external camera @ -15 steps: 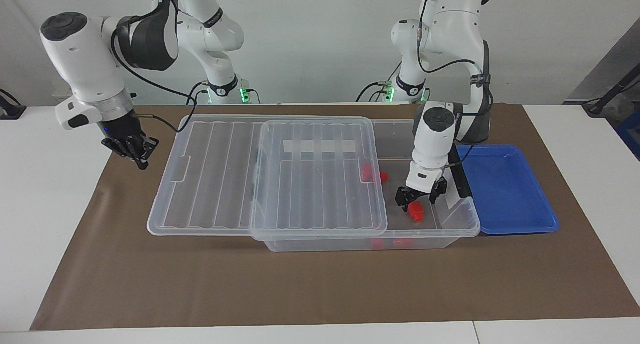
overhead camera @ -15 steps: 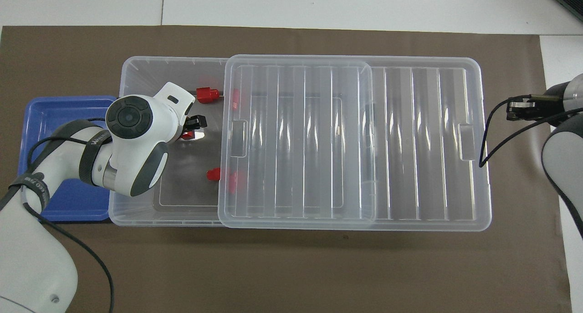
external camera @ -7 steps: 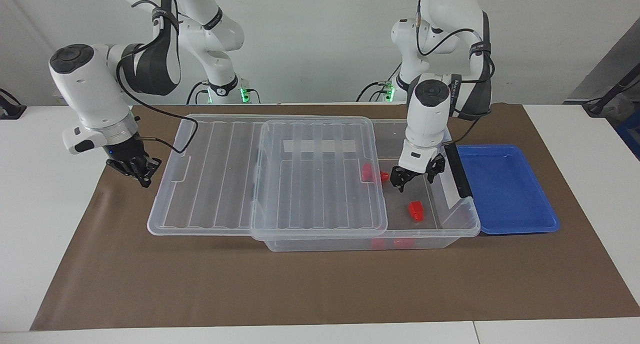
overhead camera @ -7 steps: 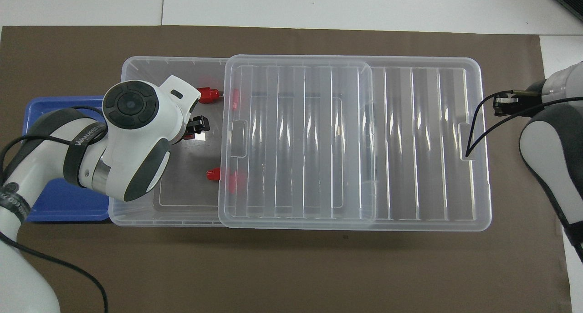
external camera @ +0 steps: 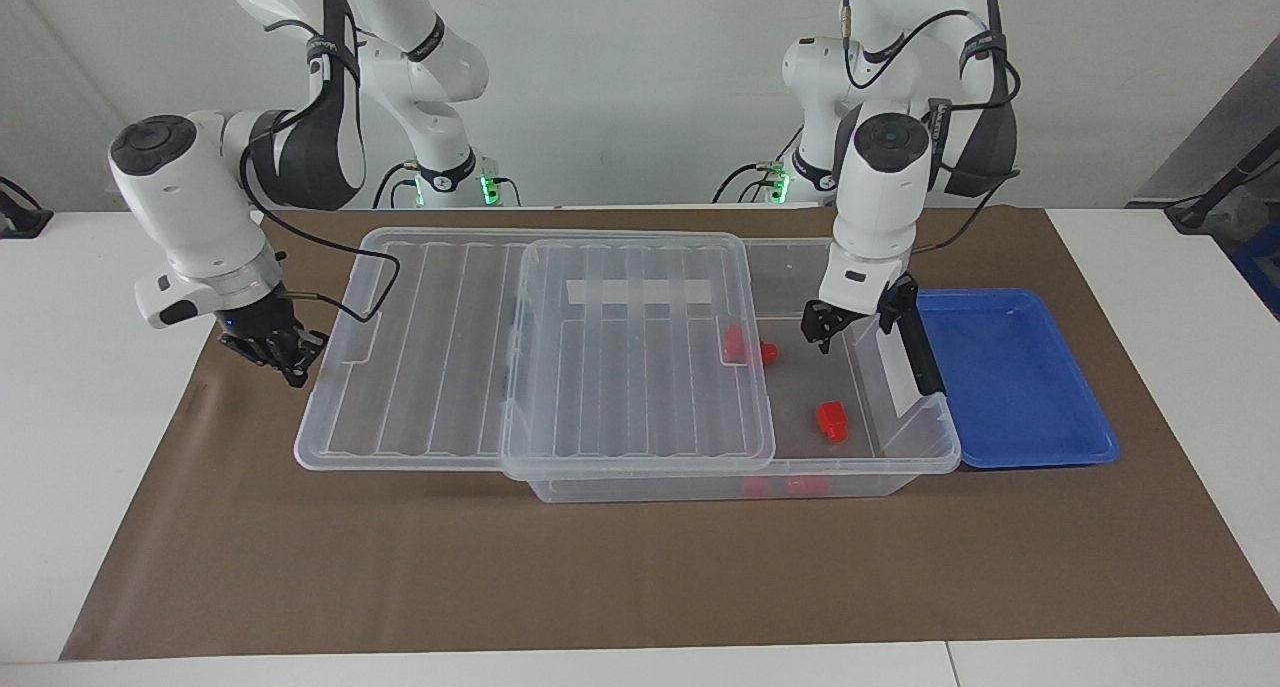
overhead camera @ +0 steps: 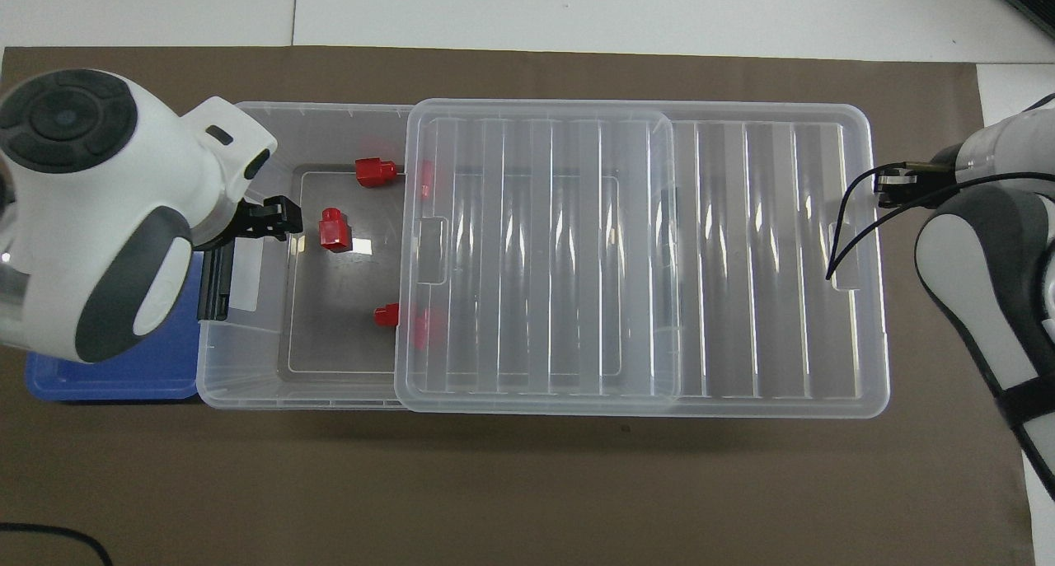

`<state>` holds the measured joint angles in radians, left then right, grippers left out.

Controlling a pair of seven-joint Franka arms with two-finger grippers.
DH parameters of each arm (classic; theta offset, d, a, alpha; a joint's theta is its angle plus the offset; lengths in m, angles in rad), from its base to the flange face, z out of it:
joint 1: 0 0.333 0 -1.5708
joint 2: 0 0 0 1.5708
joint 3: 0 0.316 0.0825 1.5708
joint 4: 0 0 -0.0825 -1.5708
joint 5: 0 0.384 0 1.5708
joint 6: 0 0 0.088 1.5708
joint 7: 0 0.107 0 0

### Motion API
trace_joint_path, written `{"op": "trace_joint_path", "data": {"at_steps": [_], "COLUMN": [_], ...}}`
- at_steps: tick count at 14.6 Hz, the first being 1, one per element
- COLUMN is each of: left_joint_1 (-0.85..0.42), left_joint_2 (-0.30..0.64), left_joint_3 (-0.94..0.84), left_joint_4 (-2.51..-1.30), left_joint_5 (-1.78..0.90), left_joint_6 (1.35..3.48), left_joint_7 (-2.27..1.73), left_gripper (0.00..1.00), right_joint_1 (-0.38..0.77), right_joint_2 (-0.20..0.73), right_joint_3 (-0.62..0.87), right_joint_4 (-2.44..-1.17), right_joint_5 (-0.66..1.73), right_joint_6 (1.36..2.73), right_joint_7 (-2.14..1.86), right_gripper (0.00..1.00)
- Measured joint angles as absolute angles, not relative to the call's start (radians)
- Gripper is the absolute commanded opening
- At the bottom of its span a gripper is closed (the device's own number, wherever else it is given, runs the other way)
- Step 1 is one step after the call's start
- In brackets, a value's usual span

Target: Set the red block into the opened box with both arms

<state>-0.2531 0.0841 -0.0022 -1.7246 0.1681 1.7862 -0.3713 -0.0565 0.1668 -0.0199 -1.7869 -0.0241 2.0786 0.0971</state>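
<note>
Left gripper (external camera: 843, 323) has risen, open, off the red block (external camera: 831, 419) in the box (external camera: 905, 454) (right gripper (external camera: 275, 347) shut; label strip (external camera: 638, 292) blank).

Count: four red blocks (overhead camera: 334, 229) (overhead camera: 375, 171) (overhead camera: 387, 315), one clear box (overhead camera: 247, 368), one ribbed lid (overhead camera: 742, 261), one blue tray (external camera: 1010, 377), one brown mat (external camera: 600, 567), two arms with one gripper each (external camera: 845, 325) (external camera: 275, 347).
</note>
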Motion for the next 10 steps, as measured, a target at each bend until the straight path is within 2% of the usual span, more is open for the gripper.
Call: {"op": "trace_joint_path", "data": {"at_steps": [6, 10], "left_joint_1": [0.042, 0.061], "left_joint_2": [0.08, 0.08], "left_joint_3": [0.009, -0.012], "left_joint_4": [-1.681, -1.687], "left_joint_5": [0.085, 0.032], "left_joint_6": [1.754, 1.754], "left_joint_7": [0.189, 0.276], "left_gripper": [1.0, 1.0], "right_joint_1": [-0.038, -0.009], "right_joint_2": [0.167, 0.167], "right_joint_3": [-0.008, -0.005], "right_joint_4": [-1.787, -1.787], "right_joint_5": [-0.024, -0.024], "right_joint_6": [2.079, 2.071], "right_joint_7": [0.083, 0.069], "right_gripper": [0.0, 0.0]}}
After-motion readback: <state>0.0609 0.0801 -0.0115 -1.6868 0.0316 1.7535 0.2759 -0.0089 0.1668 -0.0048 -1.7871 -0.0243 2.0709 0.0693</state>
